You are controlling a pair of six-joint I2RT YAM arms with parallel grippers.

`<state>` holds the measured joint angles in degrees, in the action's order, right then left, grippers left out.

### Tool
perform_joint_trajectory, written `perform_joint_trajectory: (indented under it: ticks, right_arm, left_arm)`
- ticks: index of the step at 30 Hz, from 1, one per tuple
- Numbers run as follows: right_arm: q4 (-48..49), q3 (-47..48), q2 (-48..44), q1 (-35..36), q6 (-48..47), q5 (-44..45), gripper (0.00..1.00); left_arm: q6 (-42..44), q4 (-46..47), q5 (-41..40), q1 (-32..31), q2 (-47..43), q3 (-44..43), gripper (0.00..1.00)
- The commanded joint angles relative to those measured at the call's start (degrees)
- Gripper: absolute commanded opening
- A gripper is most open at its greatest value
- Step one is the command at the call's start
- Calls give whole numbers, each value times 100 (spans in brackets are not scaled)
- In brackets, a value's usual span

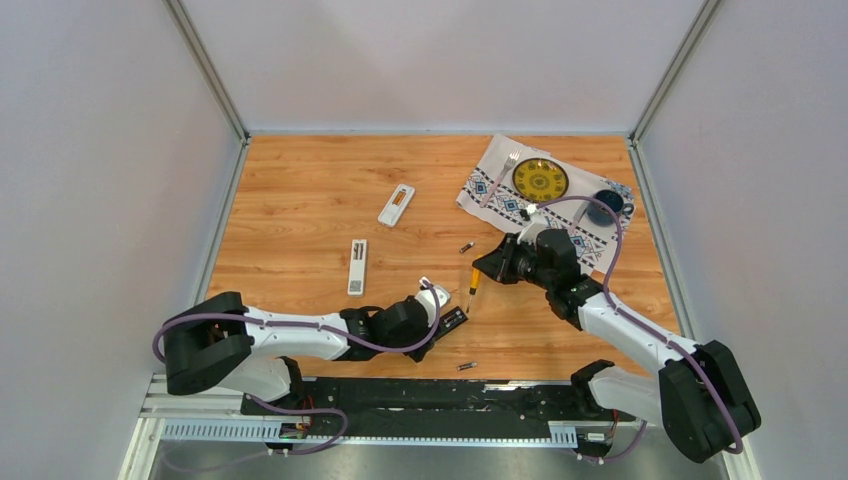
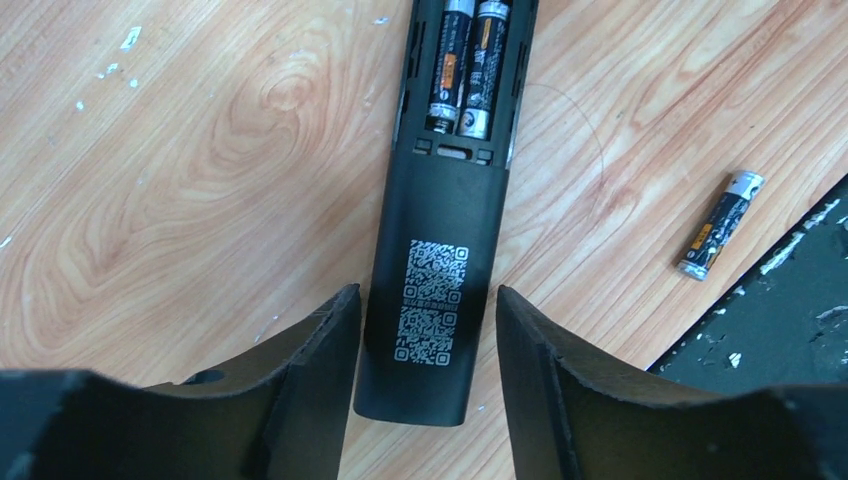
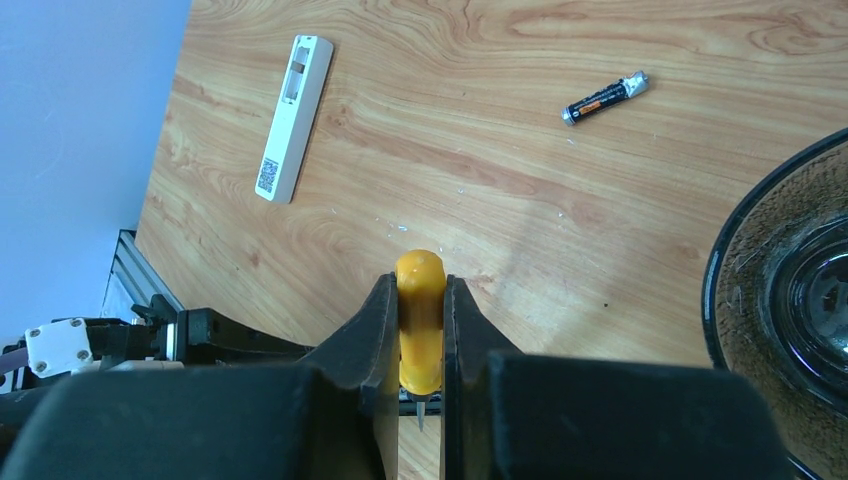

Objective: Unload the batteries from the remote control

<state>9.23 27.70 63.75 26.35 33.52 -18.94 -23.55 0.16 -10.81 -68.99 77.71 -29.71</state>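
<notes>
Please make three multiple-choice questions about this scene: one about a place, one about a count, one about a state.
1. Where is the screwdriver? A lying loose B in the right gripper C out of view
2. How many batteries sit in the black remote? A none B two C four
3. The black remote's bay is: A open B covered C taped
Key: B, the gripper clamps its yellow handle; B, two lie side by side; A, the batteries show.
</notes>
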Motion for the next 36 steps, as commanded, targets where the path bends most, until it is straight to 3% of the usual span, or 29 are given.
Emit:
perform_joint_trajectory:
  ticks: [1,4,9,24,36]
  right_arm:
    - [70,235,41,46,-135,136,0]
    - [52,270,120,81,-188,189,0]
    - [-176,437,313,177,-276,400,0]
    - [-554,780,577,292,-451,1278,0]
    - [-634,737,745,301,-539,1367,0]
  left_arm:
    - [-185,-122,430,-9,314,106,56]
    - [-203,-183,491,0,490,10,45]
    - [-281,-245,589,-9,727,-105,40]
    - [-492,-43,536,-44,930,27,37]
    - [-466,-34,571,-53,947,36,37]
